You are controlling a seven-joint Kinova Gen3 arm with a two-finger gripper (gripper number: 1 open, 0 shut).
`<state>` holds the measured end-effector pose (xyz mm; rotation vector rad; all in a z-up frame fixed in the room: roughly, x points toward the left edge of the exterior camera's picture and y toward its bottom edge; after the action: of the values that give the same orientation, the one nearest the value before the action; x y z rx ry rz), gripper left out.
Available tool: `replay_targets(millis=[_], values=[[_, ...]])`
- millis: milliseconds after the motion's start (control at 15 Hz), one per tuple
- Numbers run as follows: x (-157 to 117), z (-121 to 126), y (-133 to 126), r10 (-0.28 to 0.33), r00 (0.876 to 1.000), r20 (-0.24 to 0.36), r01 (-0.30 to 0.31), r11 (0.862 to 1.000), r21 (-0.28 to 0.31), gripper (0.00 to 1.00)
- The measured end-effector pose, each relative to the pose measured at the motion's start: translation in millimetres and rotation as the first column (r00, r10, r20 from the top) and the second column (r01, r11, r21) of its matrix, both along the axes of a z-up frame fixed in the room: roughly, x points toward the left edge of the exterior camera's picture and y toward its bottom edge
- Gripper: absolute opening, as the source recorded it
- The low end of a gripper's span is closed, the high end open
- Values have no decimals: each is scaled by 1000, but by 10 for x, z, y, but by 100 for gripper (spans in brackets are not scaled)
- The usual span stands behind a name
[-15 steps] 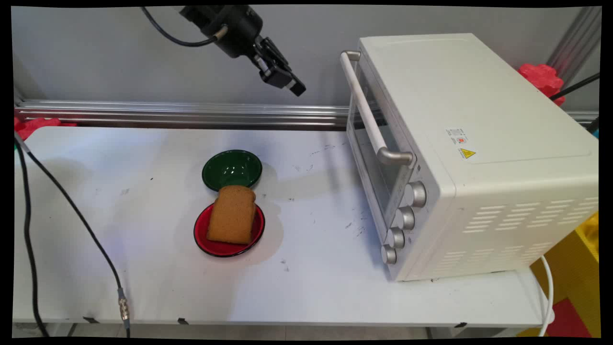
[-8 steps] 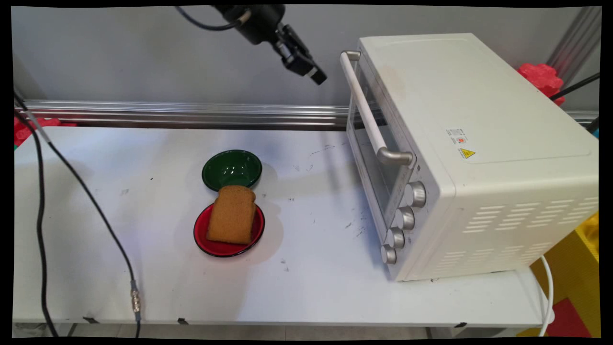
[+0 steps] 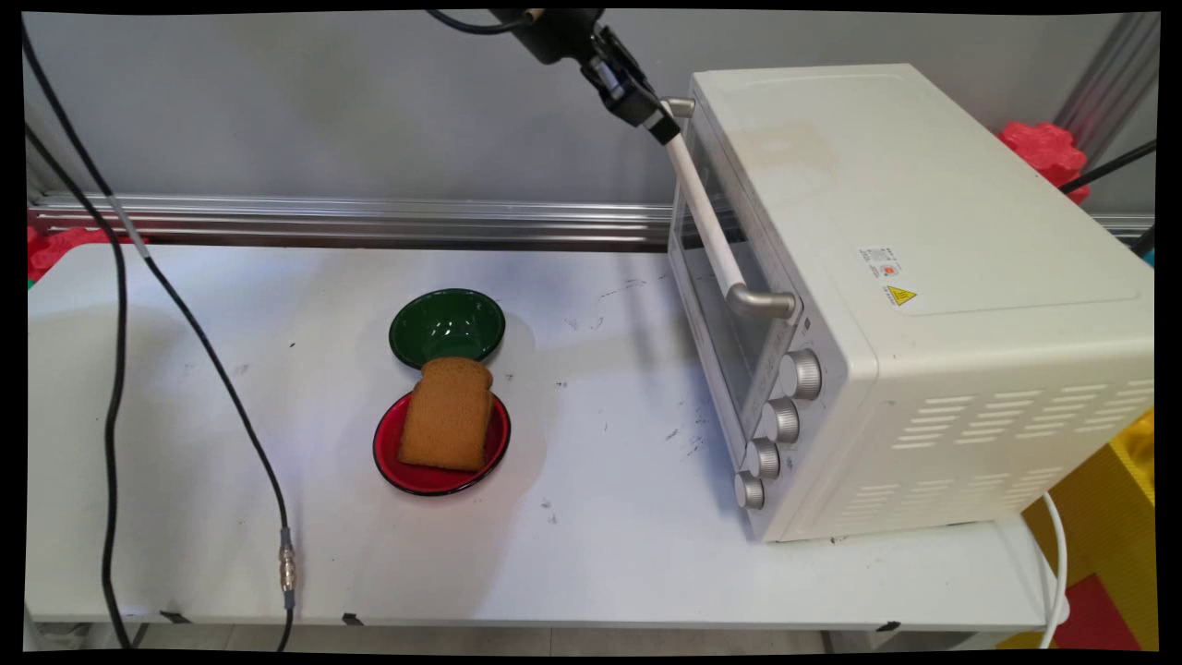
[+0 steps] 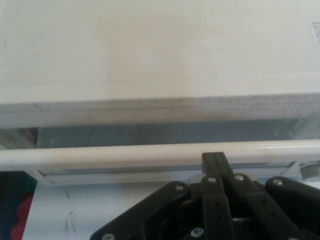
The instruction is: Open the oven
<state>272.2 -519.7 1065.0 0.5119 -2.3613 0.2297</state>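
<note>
Jaws (image 3: 663,129) now at oven handle (image 3: 706,212)

Colours here: cream-white toaster oven (image 3: 923,277) with a white bar handle (image 3: 706,212) on silver brackets, silver knobs (image 3: 780,420), and a small yellow warning sticker (image 3: 902,296). Dark green bowl (image 3: 447,326), glossy red plate (image 3: 441,445), golden-brown bread slice (image 3: 448,414). Black hand (image 3: 667,132), white scuffed worktop (image 3: 600,517), black cables (image 3: 185,314).
</note>
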Motion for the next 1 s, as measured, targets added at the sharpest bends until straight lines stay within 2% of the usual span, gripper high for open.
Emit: replay_targets(millis=[1000], values=[[-359, -444, -303, -14, 1000, -8, 14, 1000, -2, 0]])
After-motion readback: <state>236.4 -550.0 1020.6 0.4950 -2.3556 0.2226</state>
